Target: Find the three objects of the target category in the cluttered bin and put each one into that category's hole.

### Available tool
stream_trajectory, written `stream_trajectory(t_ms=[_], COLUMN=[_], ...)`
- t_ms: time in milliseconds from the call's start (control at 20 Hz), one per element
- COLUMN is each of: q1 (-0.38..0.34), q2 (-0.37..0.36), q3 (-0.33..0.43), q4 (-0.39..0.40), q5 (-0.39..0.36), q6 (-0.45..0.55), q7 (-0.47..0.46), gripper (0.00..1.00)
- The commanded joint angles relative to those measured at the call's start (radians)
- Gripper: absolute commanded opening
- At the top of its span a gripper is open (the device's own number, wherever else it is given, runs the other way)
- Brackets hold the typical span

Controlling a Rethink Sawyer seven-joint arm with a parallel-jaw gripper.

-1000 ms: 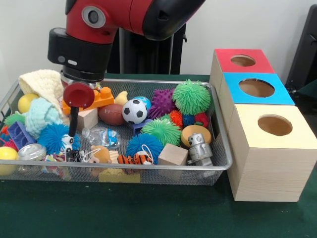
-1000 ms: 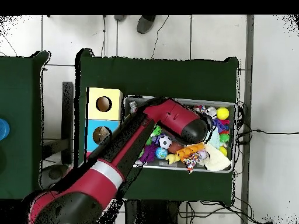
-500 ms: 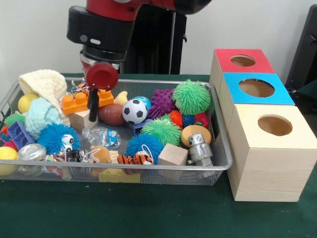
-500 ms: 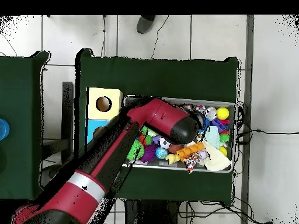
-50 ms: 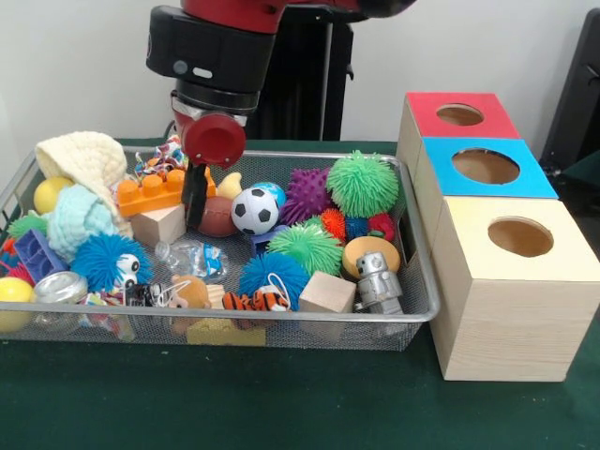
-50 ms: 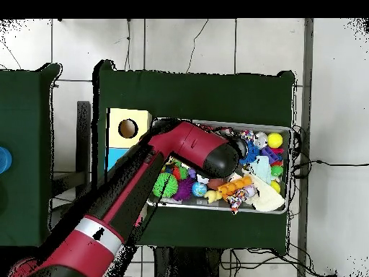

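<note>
Red-capped, the gripper hung above the wire bin, in front of the brown toy football beside the soccer ball, seemingly lined up for a pick. Its jaws stood open, though I couldn't tell how wide. Nothing appeared lifted out yet.

I see a wire-mesh metal bin, matt wooden boxes, a glossy plastic orange brick, and knitted cream cloth.
</note>
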Motion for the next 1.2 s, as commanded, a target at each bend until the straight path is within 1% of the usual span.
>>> stream_trajectory(t_ms=[50, 250, 400, 500, 600, 650, 700, 900, 1050, 1200], q1=[-0.041, -0.058, -0.055, -0.066, -0.070, -0.073, -0.082, -0.123, -0.133, -0.133], q2=[0.055, 0.080, 0.099, 0.099, 0.104, 0.117, 0.122, 0.123, 0.123, 0.133], q3=[0.153, 0.153, 0.131, 0.119, 0.100, 0.095, 0.105, 0.169, 0.191, 0.197], q4=[0.030, 0.015, 0.016, 0.015, 0.013, 0.008, 0.000, -0.035, -0.046, -0.054], q5=[0.044, 0.040, 0.035, 0.019, 0.009, 0.013, 0.024, 0.046, 0.048, 0.052], q6=[0.043, 0.082, 0.125, 0.114, 0.112, 0.135, 0.165, 0.183, 0.183, 0.204], q7=[-0.096, -0.118, -0.119, -0.125, -0.109, -0.097, -0.105, -0.146, -0.165, -0.155], gripper=[1.00, 1.00, 1.00, 1.00, 1.00, 1.00, 1.00, 1.00, 1.00, 1.00])
